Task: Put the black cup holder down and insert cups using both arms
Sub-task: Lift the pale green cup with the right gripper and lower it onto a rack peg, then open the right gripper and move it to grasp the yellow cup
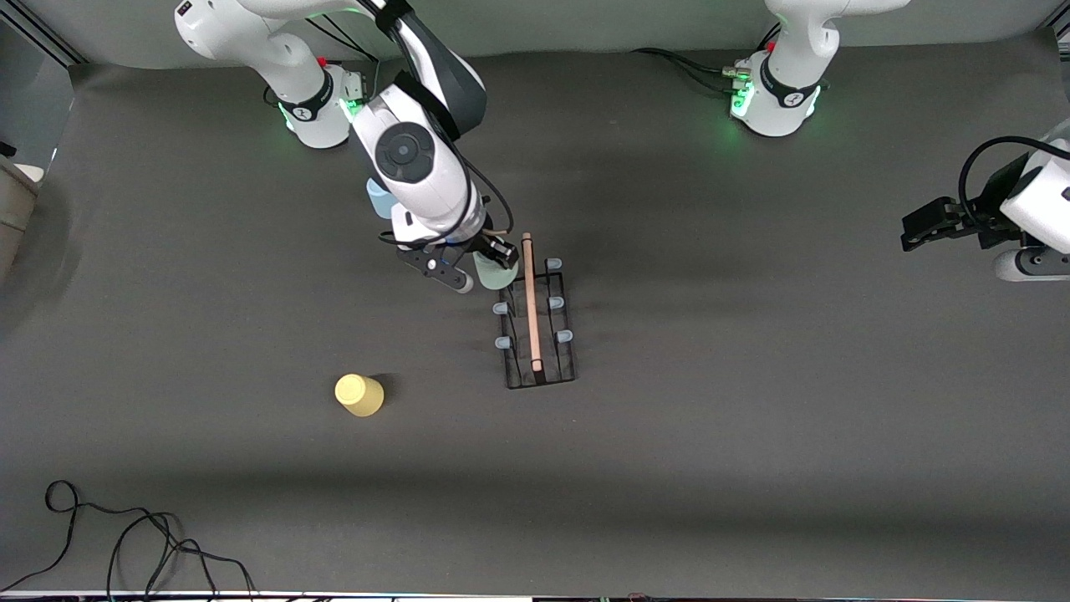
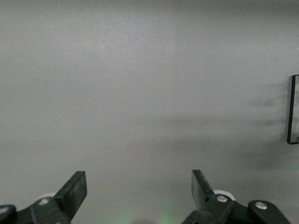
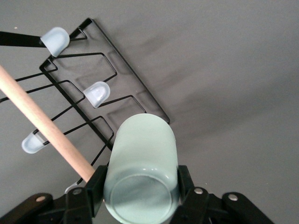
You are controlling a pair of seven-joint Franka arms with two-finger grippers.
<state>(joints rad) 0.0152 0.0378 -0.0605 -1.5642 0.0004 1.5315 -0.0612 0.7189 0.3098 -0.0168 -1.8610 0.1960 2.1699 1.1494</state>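
Clearly the right gripper [image 3: 140, 186] has its fingers clamped on the light, slick pale green cup [image 1: 495, 272], mid-frame over the black cup holder [image 1: 539, 334], not yet seated. Left gripper [image 2: 140, 196] waits, fingers spread, empty.

The cup holder [image 1: 539, 326] sits mid-counter [image 1: 752, 435], long side running toward the front camera. The right pincer [image 1: 493, 261] hovers over its end nearest the bases, clamping a cup [image 1: 495, 272]. Another cup [image 1: 359, 395] stands nearer the front edge, toward the right arm's end. The left pincer [image 1: 915, 232] waits over the left arm's end edge, fingers spread.
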